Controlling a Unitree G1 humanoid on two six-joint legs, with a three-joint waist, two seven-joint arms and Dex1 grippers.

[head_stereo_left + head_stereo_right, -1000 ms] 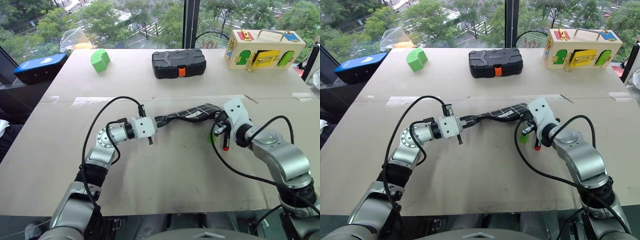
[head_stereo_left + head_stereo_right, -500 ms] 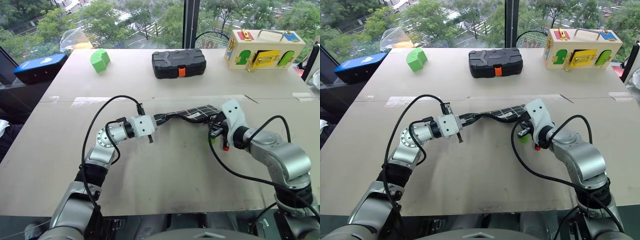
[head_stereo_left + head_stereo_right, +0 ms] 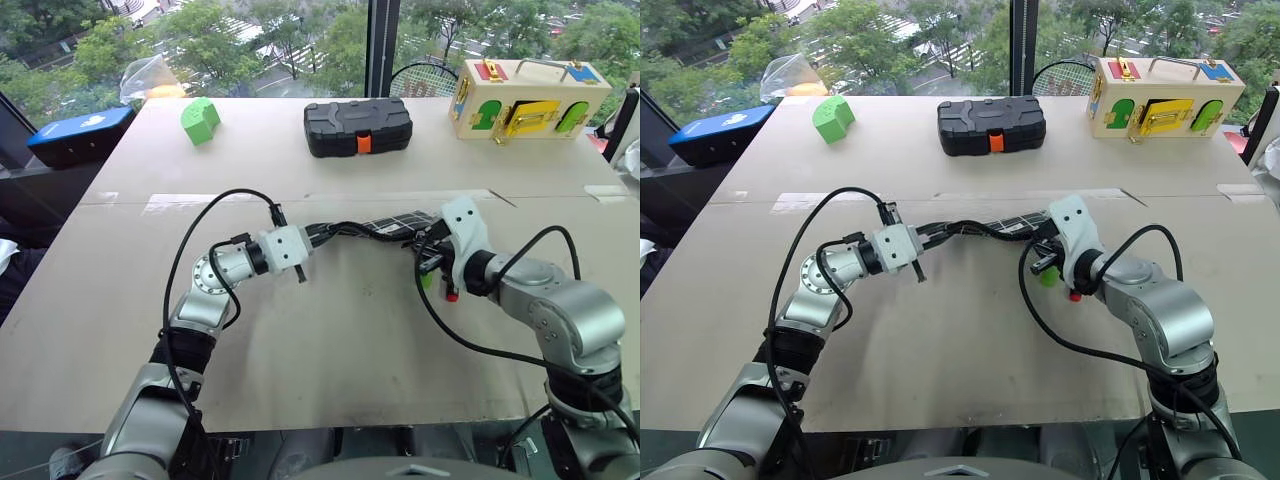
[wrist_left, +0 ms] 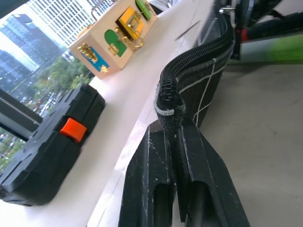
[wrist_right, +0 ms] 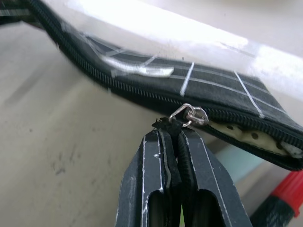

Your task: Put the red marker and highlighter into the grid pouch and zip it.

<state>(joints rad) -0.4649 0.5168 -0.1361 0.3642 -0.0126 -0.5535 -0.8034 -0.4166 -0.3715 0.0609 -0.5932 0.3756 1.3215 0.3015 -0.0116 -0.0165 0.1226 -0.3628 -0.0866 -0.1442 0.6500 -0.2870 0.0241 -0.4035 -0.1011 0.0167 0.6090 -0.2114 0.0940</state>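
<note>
The grid pouch (image 3: 375, 226) hangs stretched above the middle of the table, between my two grippers. My left gripper (image 4: 171, 132) is shut on the pouch's left end. My right gripper (image 5: 171, 135) is shut on the black tab of the zipper pull (image 5: 189, 114). Past the pull the zipper gapes and a dotted lining shows. On the table under my right gripper lie the red marker (image 3: 452, 296) and the green highlighter (image 3: 427, 281), both largely hidden by the gripper.
At the back of the table stand a black hard case with an orange latch (image 3: 358, 126), a green block (image 3: 200, 119) and a wooden latch box (image 3: 525, 97). A blue box (image 3: 80, 135) sits off the table's left edge.
My right wrist has rolled a little and the pouch now hangs more twisted between the grippers, with less of its grid face showing. The left gripper has kept its place.
</note>
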